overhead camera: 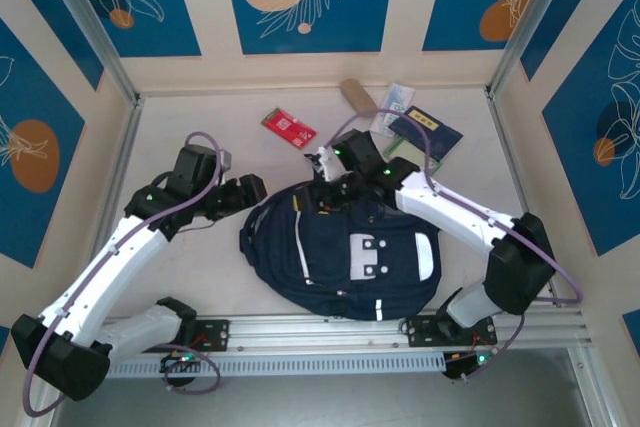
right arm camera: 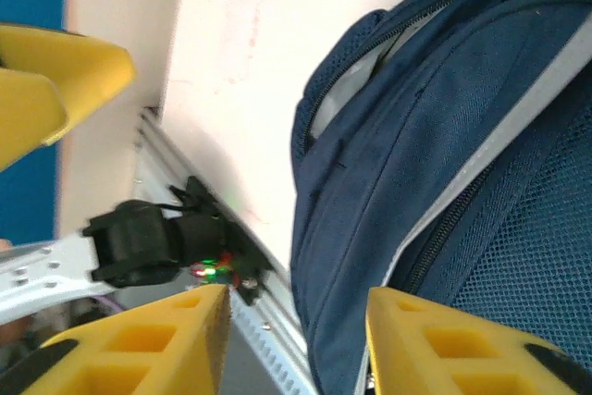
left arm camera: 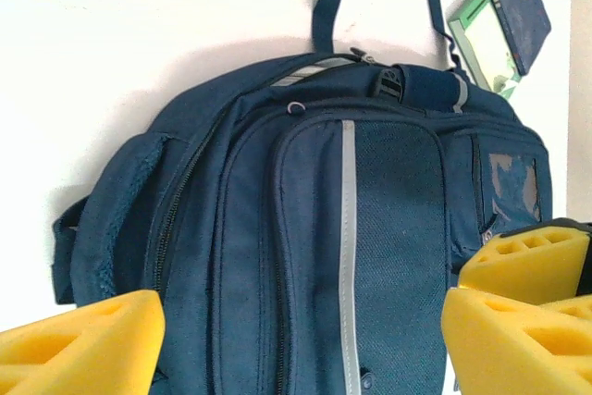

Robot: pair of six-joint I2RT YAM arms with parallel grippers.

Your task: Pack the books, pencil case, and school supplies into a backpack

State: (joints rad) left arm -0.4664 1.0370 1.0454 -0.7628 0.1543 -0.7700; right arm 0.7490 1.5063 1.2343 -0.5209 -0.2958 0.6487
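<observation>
Here, at the left of the overhead view, the left gripper [overhead camera: 250, 192] is hovering just beside the left edge of the backpack [overhead camera: 340, 257]. Its jaws are standing wide with nothing between them. In its own wrist view the yellow fingers [left arm camera: 79, 344] are sitting at the bottom corners of the frame, with navy fabric showing in the gap.

Up and to the right of that gripper, the small red book [overhead camera: 288, 127] is lying flat on the pale table [overhead camera: 190, 127], well apart from the bag.

The backpack is lying front-up across the lower middle of the frame, its white patch and pale stripes facing the camera (in the left wrist view its navy straps are trailing toward the top of the frame).

At the bag's upper edge the right gripper [overhead camera: 322, 191] is reaching in over the top. In the right wrist view its fingers [right arm camera: 157, 339] are standing partly apart, and no fabric is visibly caught between them.

Farther right, near the back wall, the pencil case [overhead camera: 354, 95] is lying at a slant, and the white-and-blue school supplies packet [overhead camera: 393, 107] is sitting just beside it. A dark navy book [overhead camera: 427, 133] is resting at the far right of that cluster, overlapping a green-and-white booklet [overhead camera: 400, 147].
</observation>
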